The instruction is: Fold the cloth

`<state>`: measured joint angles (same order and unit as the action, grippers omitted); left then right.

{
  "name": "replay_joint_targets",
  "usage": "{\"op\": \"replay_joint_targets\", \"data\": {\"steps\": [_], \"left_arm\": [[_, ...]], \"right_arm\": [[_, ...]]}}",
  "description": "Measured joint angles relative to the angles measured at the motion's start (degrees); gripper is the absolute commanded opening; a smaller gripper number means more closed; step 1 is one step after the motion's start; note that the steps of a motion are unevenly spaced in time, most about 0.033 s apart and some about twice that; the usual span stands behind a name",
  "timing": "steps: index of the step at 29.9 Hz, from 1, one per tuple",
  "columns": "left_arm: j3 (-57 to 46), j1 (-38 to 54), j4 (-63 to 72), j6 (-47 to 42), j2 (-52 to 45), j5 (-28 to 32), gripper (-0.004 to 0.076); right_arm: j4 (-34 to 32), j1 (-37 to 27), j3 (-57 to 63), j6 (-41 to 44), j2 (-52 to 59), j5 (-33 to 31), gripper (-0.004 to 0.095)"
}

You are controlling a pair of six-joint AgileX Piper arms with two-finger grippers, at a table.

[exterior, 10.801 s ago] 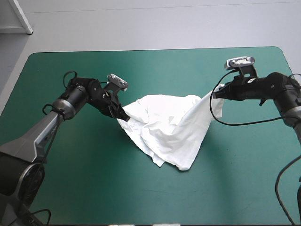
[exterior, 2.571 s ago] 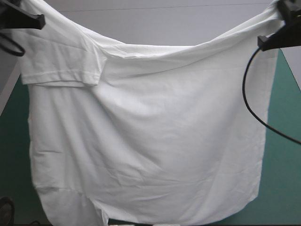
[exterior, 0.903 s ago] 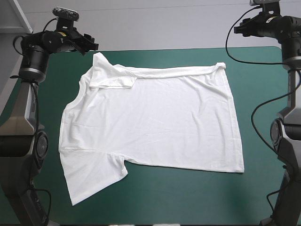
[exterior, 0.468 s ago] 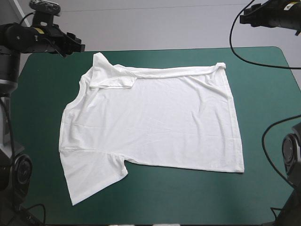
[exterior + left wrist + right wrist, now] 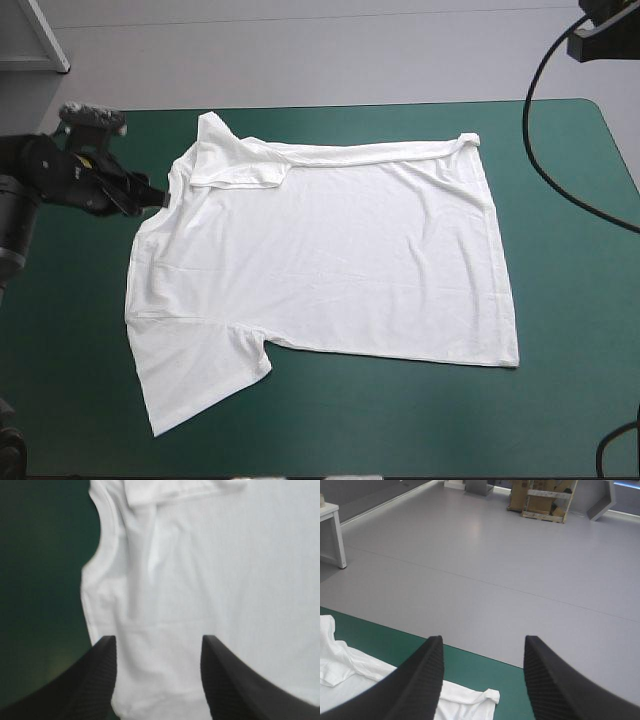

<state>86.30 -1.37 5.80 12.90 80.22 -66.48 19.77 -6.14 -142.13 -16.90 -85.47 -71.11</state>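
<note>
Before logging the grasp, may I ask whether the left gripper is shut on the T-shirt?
No, the left gripper is open, its fingers apart above the T-shirt.

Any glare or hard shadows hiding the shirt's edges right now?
High view: the T-shirt is evenly lit, with only faint shadow along its near hem. Left wrist view: the cloth under the left gripper is very bright and its folds are faint, but its edge against the teal-green cover stands out. Right wrist view: no glare on the shirt's corner.
</note>
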Motion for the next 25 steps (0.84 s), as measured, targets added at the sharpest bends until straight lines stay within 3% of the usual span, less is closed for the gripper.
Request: {"op": "replay_joint_targets", "data": {"steps": [11, 19, 25], "left_arm": [[-30.19, 1.96, -5.10, -6.29, -6.72, 6.69, 0.0377], [-37.03, 6.68, -2.90, -8.00, -6.77, 13.59, 0.0377], [-37.63, 12.88, 1.15, -5.52, -5.64, 14.71, 0.0377]], "right_arm": [[-0.35, 0.00, 7.89, 0.41, 3.13, -0.27, 0.0472], [4.29, 0.00, 10.68, -0.83, 2.95, -0.27, 0.0472], [6.16, 0.00, 10.75, -1.56, 2.95, -0.27, 0.0472]]}}
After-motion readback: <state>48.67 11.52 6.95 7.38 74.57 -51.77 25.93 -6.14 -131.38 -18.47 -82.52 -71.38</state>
